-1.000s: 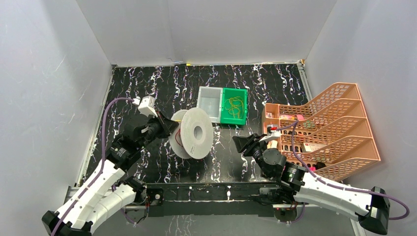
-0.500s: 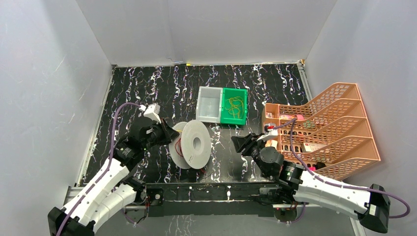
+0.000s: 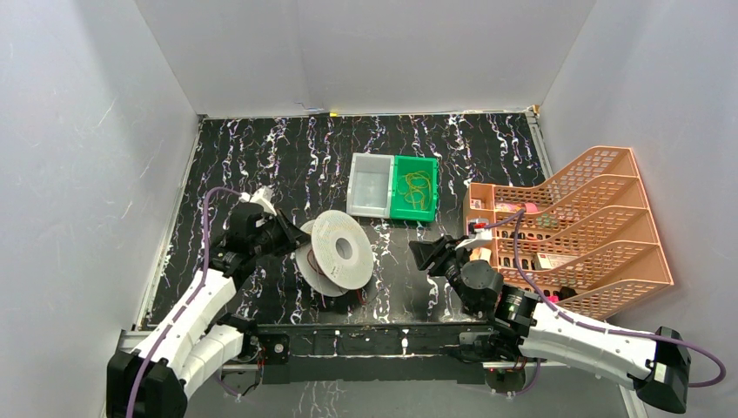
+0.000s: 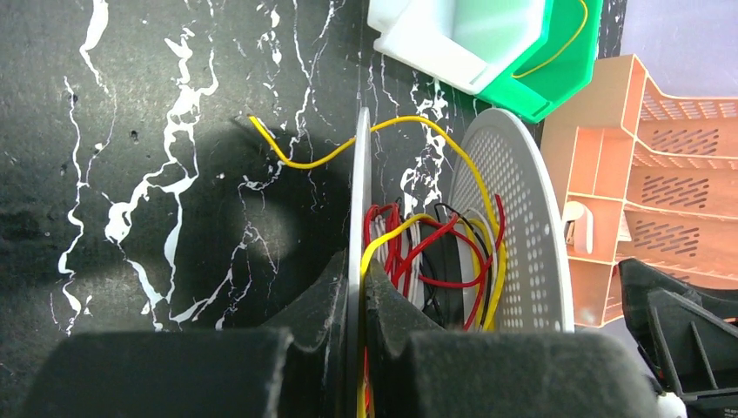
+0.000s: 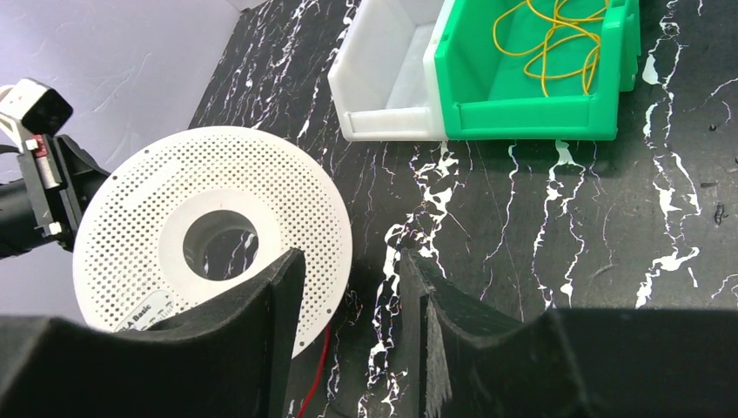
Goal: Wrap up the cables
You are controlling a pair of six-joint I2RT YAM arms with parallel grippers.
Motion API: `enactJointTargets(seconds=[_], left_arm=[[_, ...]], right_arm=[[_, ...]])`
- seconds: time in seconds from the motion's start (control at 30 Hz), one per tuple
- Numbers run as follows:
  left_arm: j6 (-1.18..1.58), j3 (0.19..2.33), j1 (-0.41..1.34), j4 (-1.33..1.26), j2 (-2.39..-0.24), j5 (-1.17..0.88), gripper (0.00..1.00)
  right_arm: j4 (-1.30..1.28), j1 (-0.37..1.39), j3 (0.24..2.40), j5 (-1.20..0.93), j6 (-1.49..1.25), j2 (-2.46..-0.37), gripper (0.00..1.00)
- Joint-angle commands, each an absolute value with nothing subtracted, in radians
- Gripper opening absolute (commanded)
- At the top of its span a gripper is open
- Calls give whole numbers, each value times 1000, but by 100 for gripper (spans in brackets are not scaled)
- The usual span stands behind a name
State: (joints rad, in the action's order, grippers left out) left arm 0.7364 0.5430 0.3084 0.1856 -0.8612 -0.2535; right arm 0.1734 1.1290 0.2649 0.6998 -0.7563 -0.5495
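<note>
The white perforated spool (image 3: 341, 251) leans tilted on the table, left of centre, with red, black, white and yellow wires wound on its core (image 4: 435, 252). My left gripper (image 3: 283, 235) is shut on the spool's left flange (image 4: 358, 218). A yellow cable (image 4: 305, 161) loops over that flange and runs down between the flange and my right-hand finger (image 4: 387, 300). More yellow cables (image 3: 418, 187) lie coiled in the green bin (image 5: 522, 109). My right gripper (image 3: 428, 254) is open and empty, to the right of the spool (image 5: 209, 235), well above the table.
A white bin (image 3: 370, 183) stands against the green bin's (image 3: 431, 205) left side at the back centre. An orange stacked tray rack (image 3: 574, 235) fills the right side. A red wire end (image 5: 318, 374) trails from under the spool. Grey walls enclose the table.
My left gripper has moved down with the spool in it, and the spool has come down and tilted flatter. My right gripper has barely moved.
</note>
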Motion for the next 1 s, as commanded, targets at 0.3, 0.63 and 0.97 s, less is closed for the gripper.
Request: enactJointTargets(seconds=[0.3,0.63,0.97], left_arm=[[806,381,247,78,-896,-291,14],[801,331,244,4,-970,-293,26],[818,349,244,-44,-1084,-308,47]], right_arm=[[252,1136,273,697,-753,-573,54],[270,1137,269,692,-769,-608,55],[285,1136,266,690,-779,-631,56]])
